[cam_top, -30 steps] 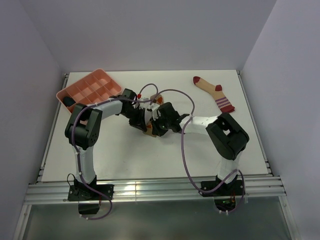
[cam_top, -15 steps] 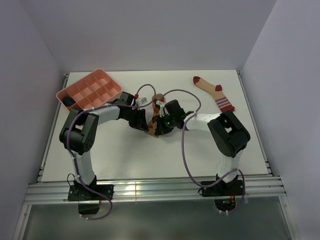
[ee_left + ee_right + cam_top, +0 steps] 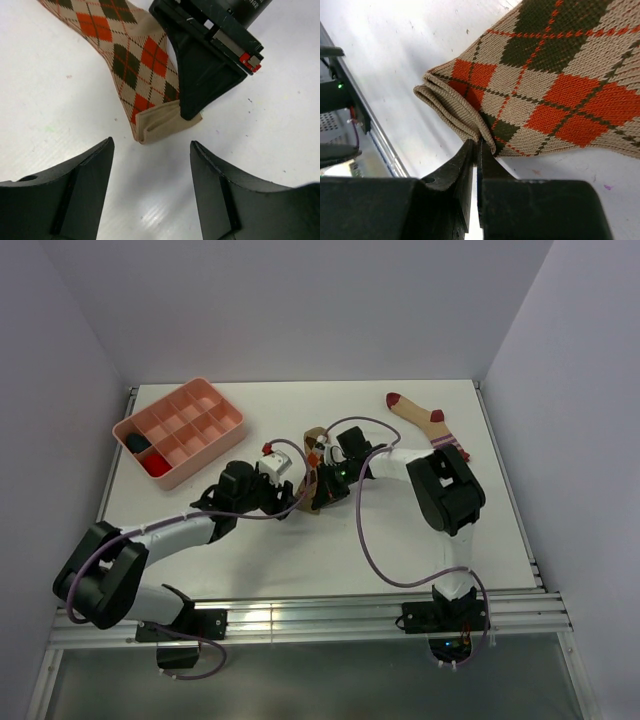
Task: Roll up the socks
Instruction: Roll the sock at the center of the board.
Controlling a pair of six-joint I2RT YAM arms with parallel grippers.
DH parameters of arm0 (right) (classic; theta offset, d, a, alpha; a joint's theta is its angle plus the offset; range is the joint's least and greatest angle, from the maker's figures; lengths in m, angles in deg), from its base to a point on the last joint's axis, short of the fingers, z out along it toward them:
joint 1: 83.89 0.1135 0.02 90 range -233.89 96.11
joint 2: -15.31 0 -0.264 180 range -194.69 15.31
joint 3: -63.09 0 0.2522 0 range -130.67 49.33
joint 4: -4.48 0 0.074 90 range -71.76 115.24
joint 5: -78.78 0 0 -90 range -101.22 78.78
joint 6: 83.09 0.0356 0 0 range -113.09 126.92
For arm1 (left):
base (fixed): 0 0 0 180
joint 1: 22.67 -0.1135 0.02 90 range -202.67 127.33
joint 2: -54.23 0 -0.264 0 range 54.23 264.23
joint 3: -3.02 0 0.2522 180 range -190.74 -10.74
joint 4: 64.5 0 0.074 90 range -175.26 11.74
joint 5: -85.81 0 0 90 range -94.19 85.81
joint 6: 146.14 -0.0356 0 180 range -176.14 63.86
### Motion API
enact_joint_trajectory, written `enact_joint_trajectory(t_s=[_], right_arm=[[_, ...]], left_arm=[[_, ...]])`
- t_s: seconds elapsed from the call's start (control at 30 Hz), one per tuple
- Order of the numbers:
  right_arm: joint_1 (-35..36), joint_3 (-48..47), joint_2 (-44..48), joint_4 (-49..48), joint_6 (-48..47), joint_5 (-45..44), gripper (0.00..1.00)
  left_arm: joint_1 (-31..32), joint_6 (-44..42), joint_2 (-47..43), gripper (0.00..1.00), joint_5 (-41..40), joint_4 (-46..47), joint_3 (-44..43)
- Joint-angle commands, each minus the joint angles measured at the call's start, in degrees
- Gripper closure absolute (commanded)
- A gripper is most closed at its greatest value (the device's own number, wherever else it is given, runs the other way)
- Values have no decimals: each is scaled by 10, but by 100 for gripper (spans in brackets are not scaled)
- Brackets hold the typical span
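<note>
Argyle sock (image 3: 135,65) lay mid-table, its folded plain-tan end just beyond the left gripper (image 3: 151,145), whose fingers stood apart and held nothing. Right gripper (image 3: 477,145) was clamped on that folded edge. Knit judged light, soft and limp, likely to unroll unless pinched through all layers at the fold. Striped sock (image 3: 430,425) lay flat at far right, well apart.

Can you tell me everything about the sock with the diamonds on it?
The argyle sock is soft knitted fabric, tan with orange and dark brown diamonds crossed by thin red lines. It lies flat on the white table. Its plain tan end is folded over, and the right gripper is shut on that fold. The left gripper is open just short of it, not touching.
</note>
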Motion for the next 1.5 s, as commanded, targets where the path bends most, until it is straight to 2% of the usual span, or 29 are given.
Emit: enact_joint_trajectory(t_s=[0.0,0.33,0.6,0.73,1.07,1.17,1.33,1.47], right_arm=[[-10,-11,-41,113,-55,-36,100],[-23,-116,-99,239,-132,-28,100],[-24,-179,-135,305,-182,-48,100],[-24,-204,-147,337,-199,-48,100],[-25,-295,-193,423,-268,-70,100],[-27,-295,-187,432,-281,-68,100],[-33,-307,-183,430,-289,-42,100],[-33,-312,-185,441,-302,-30,100]], left_arm=[[11,-76,-1,33,-23,119,17],[54,-105,34,43,-20,182,47],[135,-155,-3,38,-141,204,94],[154,-161,-5,36,-148,225,104],[157,-171,38,39,-188,206,61],[159,-163,35,40,-191,153,20],[159,-239,30,40,-178,81,-25],[158,-273,53,41,-142,78,-32]])
